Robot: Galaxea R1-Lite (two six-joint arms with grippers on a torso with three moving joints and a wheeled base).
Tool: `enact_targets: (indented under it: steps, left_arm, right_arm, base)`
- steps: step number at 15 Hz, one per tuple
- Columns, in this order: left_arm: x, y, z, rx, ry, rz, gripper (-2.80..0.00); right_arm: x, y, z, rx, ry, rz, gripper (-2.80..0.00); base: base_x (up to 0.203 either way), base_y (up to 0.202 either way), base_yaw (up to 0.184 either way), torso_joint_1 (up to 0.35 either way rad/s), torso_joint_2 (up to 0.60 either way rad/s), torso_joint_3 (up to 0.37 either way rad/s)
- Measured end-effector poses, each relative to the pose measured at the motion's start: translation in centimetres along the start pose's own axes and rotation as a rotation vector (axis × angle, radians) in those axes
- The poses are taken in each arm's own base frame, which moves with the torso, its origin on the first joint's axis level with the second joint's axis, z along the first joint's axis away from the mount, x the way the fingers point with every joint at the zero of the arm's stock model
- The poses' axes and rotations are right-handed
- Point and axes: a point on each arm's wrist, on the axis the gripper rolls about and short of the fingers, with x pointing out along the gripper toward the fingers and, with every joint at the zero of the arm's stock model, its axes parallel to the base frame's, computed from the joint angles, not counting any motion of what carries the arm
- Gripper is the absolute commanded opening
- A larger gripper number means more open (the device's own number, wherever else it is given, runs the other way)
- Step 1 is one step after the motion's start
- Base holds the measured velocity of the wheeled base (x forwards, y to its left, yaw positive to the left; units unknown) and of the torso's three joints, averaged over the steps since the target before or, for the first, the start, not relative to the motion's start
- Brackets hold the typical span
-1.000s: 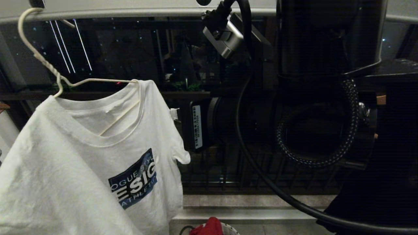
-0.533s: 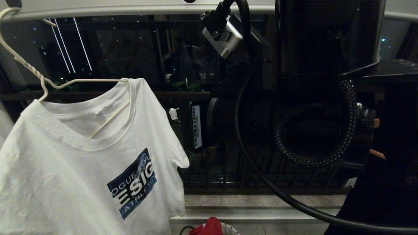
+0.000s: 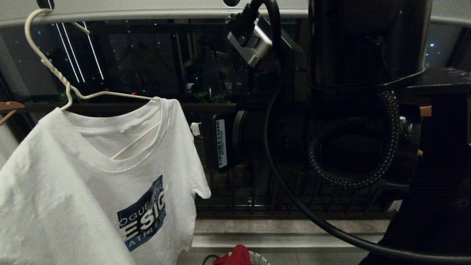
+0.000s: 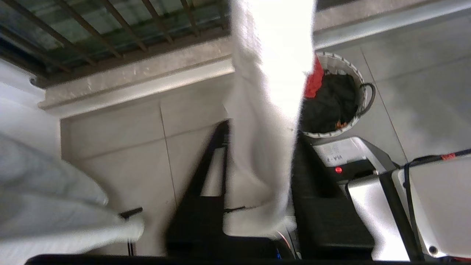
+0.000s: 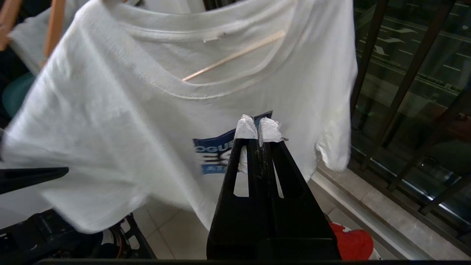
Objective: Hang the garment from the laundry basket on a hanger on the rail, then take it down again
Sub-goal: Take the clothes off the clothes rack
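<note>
A: Where's your shirt, what's it made of?

B: The garment (image 3: 73,191), a soft white knit tee with a ribbed round collar, is on the hanger (image 3: 59,77). That's thin white wire with a twisted neck, its hook over the rail (image 3: 147,14). The rail is a smooth pale grey bar with round black holes.

A: Any print you can read?

B: There's a dark blue rectangle, tilted, with white letters "OGUE", "ESIG" and "ATHLE". The rest is lost in a fold.

A: And your hands?

B: On your left gripper (image 4: 261,132) the dark fingers stand apart with shirt cloth hanging through the gap. Can't tell if the cloth touches them. Your right gripper (image 5: 258,130) has its fingers pressed together and holds nothing. The tips are wrapped in crinkled white padding, and it sits in front of the chest print.

A: Basket?

B: The laundry basket (image 4: 362,92) is round, white and woven, with a black loop handle, on pale floor tiles below the shirt. Inside are a red cloth (image 4: 312,79) and a black garment (image 4: 331,106).

A: Other writing?

B: A white barcode sticker (image 3: 222,143) on your arm, digits too small to read. A brown wooden hanger (image 3: 9,106) is at the left edge, and the dark railing (image 3: 239,206) has vertical bars behind.
</note>
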Motion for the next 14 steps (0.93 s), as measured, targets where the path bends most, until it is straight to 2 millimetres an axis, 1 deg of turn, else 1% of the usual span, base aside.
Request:
enact_targets:
  steps: [4, 7, 10, 14]
  left_arm:
    - [-0.3, 0.1, 0.6, 0.007, -0.019, 0.005, 0.0]
    - [-0.2, 0.2, 0.8, 0.008, -0.029, 0.0, 0.0]
    - [1.1, 0.7, 1.1, 0.014, -0.067, 0.013, 0.0]
    - [3.4, 1.3, 0.5, 0.001, -0.031, 0.0, 0.0]
  right_arm:
    - [0.0, 0.0, 0.0, 0.0, 0.0, 0.0, -2.8]
    - [0.1, 0.0, -0.1, 0.0, 0.002, 0.0, -2.8]
    - [0.2, 0.0, -0.2, -0.001, 0.005, -0.001, -2.8]
    - [0.3, 0.0, -0.2, -0.001, 0.007, -0.002, -2.8]
  base:
    - [0.0, 0.0, 0.0, 0.0, 0.0, 0.0]
    - [0.0, 0.0, 0.0, 0.0, 0.0, 0.0]
    - [0.0, 0.0, 0.0, 0.0, 0.0, 0.0]
    - [0.0, 0.0, 0.0, 0.0, 0.0, 0.0]
